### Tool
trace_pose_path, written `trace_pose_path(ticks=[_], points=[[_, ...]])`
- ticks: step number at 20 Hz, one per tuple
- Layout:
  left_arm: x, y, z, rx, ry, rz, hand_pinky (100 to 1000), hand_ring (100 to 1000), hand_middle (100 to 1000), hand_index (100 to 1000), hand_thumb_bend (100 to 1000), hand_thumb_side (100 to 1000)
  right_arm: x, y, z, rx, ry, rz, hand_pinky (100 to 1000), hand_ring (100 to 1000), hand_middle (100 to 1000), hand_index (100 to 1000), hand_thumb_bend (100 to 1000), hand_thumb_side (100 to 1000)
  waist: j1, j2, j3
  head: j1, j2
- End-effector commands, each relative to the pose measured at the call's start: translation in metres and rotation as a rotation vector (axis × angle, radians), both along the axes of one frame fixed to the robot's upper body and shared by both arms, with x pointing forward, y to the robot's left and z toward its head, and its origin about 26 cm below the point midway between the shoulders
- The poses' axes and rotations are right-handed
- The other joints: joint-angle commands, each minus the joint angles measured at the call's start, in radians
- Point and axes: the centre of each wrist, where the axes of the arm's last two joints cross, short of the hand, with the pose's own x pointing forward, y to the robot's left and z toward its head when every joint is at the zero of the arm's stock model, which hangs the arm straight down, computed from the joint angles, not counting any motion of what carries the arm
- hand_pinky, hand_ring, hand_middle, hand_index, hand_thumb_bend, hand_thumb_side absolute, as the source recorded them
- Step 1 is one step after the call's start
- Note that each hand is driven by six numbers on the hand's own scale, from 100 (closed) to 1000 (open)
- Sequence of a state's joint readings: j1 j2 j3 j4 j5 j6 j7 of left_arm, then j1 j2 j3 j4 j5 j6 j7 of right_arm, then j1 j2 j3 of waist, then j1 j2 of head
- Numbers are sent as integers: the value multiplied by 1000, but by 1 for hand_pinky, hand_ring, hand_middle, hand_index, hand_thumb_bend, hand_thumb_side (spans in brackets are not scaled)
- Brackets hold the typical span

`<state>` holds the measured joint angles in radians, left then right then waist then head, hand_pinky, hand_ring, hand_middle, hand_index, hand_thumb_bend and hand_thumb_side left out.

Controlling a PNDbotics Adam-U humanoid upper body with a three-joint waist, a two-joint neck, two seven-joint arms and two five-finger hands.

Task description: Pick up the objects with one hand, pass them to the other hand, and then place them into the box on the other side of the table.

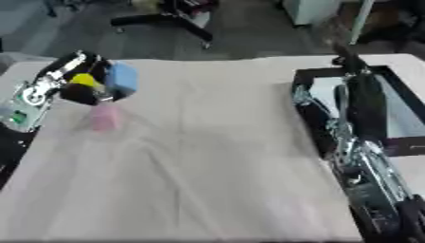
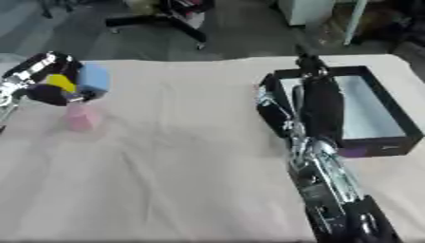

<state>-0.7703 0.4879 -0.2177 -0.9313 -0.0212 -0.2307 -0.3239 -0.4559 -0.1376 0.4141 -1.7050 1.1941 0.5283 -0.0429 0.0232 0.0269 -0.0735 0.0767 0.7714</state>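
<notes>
My left hand point(image 1: 76, 93) is raised over the table's far left, its dark fingers curled round a light blue block point(image 1: 122, 79). A yellow thing point(image 1: 86, 80) shows against the hand beside the block. Just below on the cloth stands a small pink object point(image 1: 104, 117), blurred. At the right edge stands the black-walled box point(image 2: 397, 116) with a grey floor. My right arm comes up from the lower right, and my right hand point(image 2: 320, 102) lies over the left part of the box, dark and blurred. A small purple thing point(image 2: 353, 152) shows at the box's front wall.
A beige cloth point(image 1: 207, 161) with soft creases covers the table. Beyond the far edge, a black chair base point(image 1: 170, 20) and a white cabinet point(image 1: 309, 9) stand on the floor. My left arm's silver links point(image 1: 29, 97) hang over the table's left edge.
</notes>
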Motion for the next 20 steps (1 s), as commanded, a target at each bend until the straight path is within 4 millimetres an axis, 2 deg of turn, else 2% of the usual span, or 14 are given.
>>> trace_pose_path(ticks=[1, 2, 4, 6, 10, 20], points=[[4, -29, 18, -117, 21, -60, 613, 521, 416, 481, 560, 198, 3, 15, 3, -158, 30, 17, 619, 864, 793, 950, 100, 394, 3, -7, 1, -4, -1], [3, -37, 20, -136, 36, -85, 616, 524, 418, 484, 563, 198, 4, 19, 4, -200, 37, 25, 684, 882, 815, 966, 111, 426, 3, -7, 0, -4, -1], [2, -48, 22, -160, 61, -132, 616, 522, 415, 483, 561, 195, 3, 25, 8, -275, 54, 52, 792, 913, 855, 993, 299, 451, 3, -7, 1, -5, -1], [1, -55, 22, -178, 83, -162, 616, 521, 414, 482, 562, 193, 2, 29, 13, -328, 69, 84, 860, 933, 883, 1000, 396, 424, 2, -7, 2, -6, -1], [0, -61, 21, -201, 127, -215, 615, 515, 408, 476, 557, 186, -2, 35, 22, -387, 87, 144, 924, 946, 897, 1000, 443, 378, 0, -9, 5, -12, -1], [-3, -73, 27, -233, 208, -329, 614, 515, 408, 477, 560, 179, -5, 39, 30, -430, 73, 167, 934, 927, 896, 1000, 473, 332, -5, -8, 11, -16, -1]])
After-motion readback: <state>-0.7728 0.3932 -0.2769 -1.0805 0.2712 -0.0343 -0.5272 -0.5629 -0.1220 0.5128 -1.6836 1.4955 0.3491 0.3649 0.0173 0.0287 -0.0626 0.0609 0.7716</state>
